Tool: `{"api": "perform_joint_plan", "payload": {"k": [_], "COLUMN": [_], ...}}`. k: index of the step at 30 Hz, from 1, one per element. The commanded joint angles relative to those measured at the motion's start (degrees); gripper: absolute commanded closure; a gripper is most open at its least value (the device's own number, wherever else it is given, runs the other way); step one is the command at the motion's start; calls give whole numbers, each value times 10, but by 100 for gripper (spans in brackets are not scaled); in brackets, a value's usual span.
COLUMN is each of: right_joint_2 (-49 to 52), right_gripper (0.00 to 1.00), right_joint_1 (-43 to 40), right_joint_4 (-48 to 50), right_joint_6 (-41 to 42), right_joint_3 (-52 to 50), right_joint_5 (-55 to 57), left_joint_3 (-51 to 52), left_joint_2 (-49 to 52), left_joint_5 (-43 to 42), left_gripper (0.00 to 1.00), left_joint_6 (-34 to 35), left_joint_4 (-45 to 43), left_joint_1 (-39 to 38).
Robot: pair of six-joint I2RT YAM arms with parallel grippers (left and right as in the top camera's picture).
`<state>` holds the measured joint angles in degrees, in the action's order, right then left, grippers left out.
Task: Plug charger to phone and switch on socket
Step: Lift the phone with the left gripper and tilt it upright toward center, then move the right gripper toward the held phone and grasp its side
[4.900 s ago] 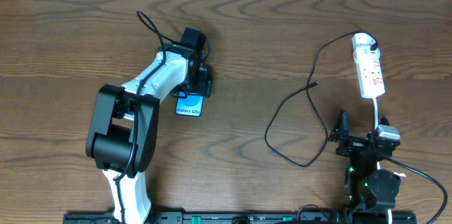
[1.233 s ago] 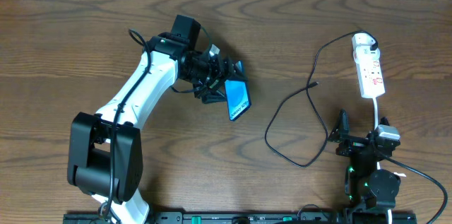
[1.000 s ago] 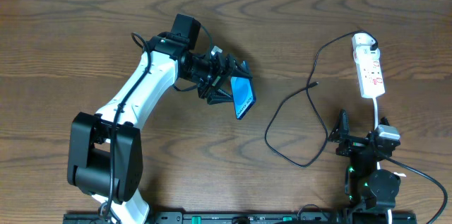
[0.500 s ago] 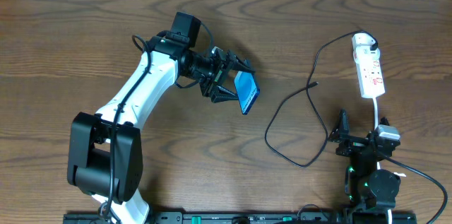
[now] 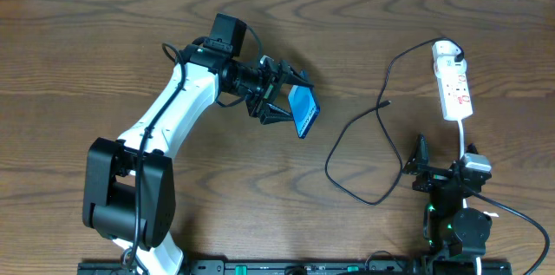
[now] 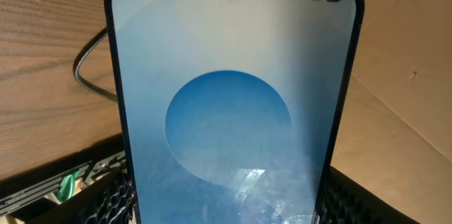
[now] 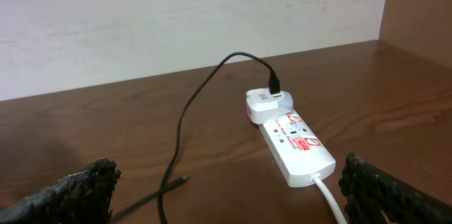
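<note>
Brown wood-grain table (image 5: 104, 41) fills the overhead view, with a pale wall behind it in the right wrist view. The left arm reaches out over the middle of the table, and the left gripper (image 5: 293, 97) is clamped on the phone (image 5: 303, 110), holding it lifted off the wood and tilted. In the left wrist view the phone (image 6: 233, 111) fills nearly the whole picture, screen towards the camera, pale with a blue disc in the middle and a small punch-hole at the top edge; the dark finger pads (image 6: 109, 199) show at its lower corners. The charger (image 5: 334, 149) lies well apart to the right, a thin black cable running from a white adapter (image 5: 445, 48) at the far end of the socket (image 5: 454, 88), curving down into a wide loop on the wood. Its plug tip (image 5: 387, 102) lies free on the table between the phone and the socket, touching neither. A white cord (image 5: 461, 136) leaves the near end of the socket towards the right arm. The right gripper (image 7: 229, 167) sits low near the front right of the table, its jaws spread wide and empty, facing the socket (image 7: 296, 143) and the cable (image 7: 185, 121).
</note>
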<state>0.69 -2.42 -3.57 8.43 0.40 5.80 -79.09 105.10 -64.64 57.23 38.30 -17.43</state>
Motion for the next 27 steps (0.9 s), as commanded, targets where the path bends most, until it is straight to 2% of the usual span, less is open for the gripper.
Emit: {"api": "perform_joint_plan", "payload": {"k": [1, 16, 21, 27], "right_joint_2": [-2, -2, -2, -2], "right_gripper": [1, 1, 1, 1], "right_joint_1": [4, 4, 4, 4], "right_joint_4": [-1, -1, -1, 0], "right_joint_6": [-8, -6, 84, 350], "right_joint_3": [-1, -1, -1, -1], "right_joint_5": [-2, -3, -45, -146], "left_joint_3": [-3, -3, -3, -3], "left_joint_2": [-11, -11, -11, -11], "left_joint_5": [-29, -27, -24, -24], "left_gripper": [36, 36, 36, 36], "left_joint_6": [5, 3, 3, 3], "left_joint_4": [-3, -16, -16, -16], "left_joint_1": [0, 0, 0, 0]}}
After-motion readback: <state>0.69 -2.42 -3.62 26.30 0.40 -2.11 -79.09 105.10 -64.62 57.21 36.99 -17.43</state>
